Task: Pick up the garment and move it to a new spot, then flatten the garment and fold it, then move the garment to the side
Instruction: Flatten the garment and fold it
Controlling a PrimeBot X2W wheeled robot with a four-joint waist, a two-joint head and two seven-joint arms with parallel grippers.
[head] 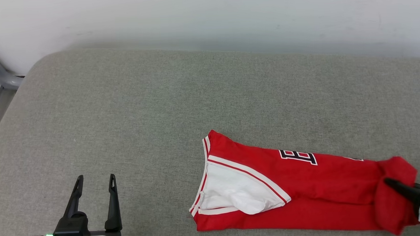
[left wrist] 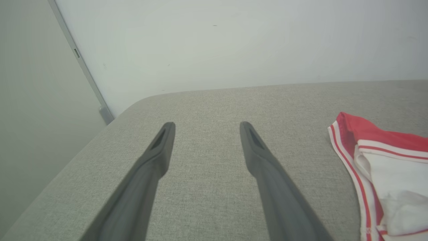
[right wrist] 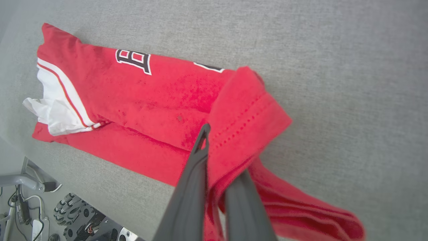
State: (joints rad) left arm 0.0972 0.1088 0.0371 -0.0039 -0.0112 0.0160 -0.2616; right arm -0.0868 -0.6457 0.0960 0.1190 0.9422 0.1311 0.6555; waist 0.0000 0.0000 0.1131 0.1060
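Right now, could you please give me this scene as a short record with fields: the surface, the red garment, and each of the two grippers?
surface: grey woven fabric pad
garment: bright red soft T-shirt with white sleeve, folded into a long strip, lying on the robot's right side
left gripper: open, holding nothing, apart from the shirt
right gripper: shut on the shirt's stitched end, the one far from the sleeve; that end is raised and curled over

The garment (head: 305,188) lies on the cushion (head: 125,118), front right. The right gripper (head: 390,183) is at its right end. The left gripper (head: 95,178) hangs well apart, front left.
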